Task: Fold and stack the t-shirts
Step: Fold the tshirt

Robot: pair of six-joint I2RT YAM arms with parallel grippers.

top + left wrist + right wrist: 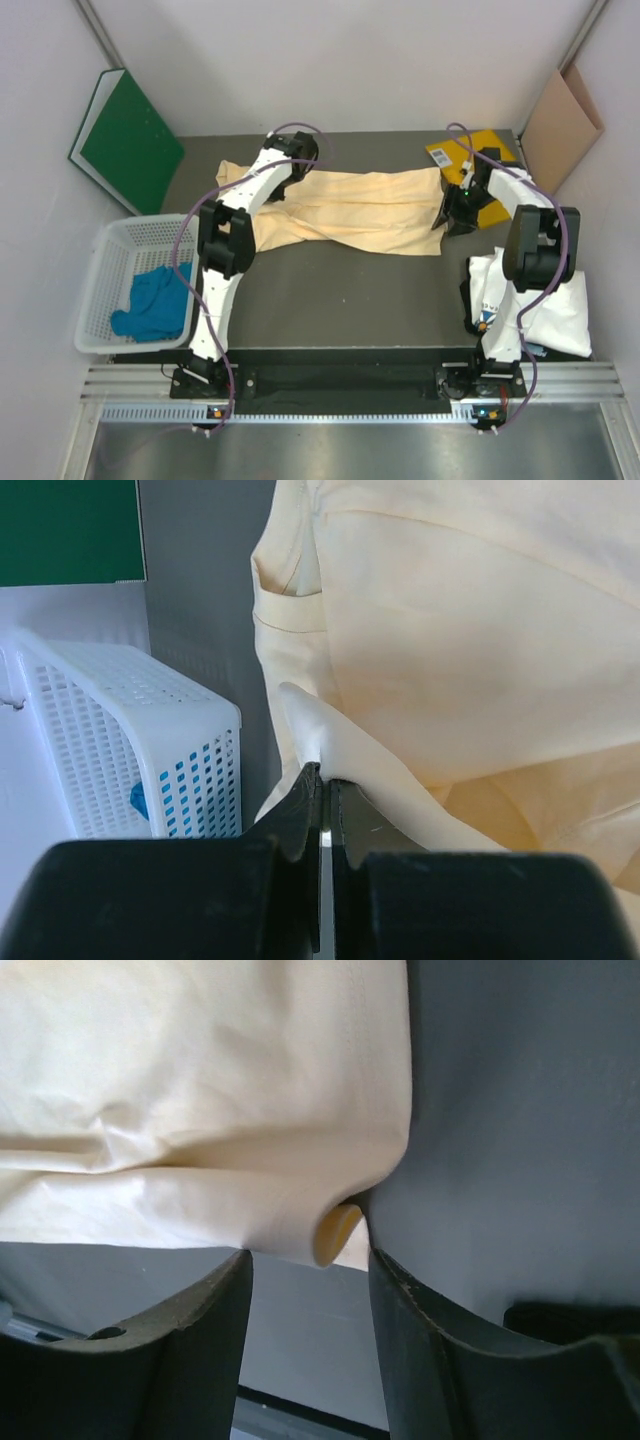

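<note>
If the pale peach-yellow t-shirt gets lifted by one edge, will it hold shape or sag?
Probably floppy: the pale peach-yellow t-shirt lies wrinkled, and a fold peaks where the left gripper pinches it. Lifted, it would likely sag and trail. Seems light: its thin edge curls inside the open right gripper.

Three t-shirts: peach t-shirt (370, 210), white t-shirt (565, 305), teal t-shirt (150, 300). One basket (130, 235), one green binder (130, 145), one yellow folder (482, 140), one cardboard sheet (560, 125).

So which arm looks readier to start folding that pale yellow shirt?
Probably the left. The left gripper is shut on a pinch of the peach shirt, while the right gripper is open, the shirt's edge merely lying between its jaws.
</note>
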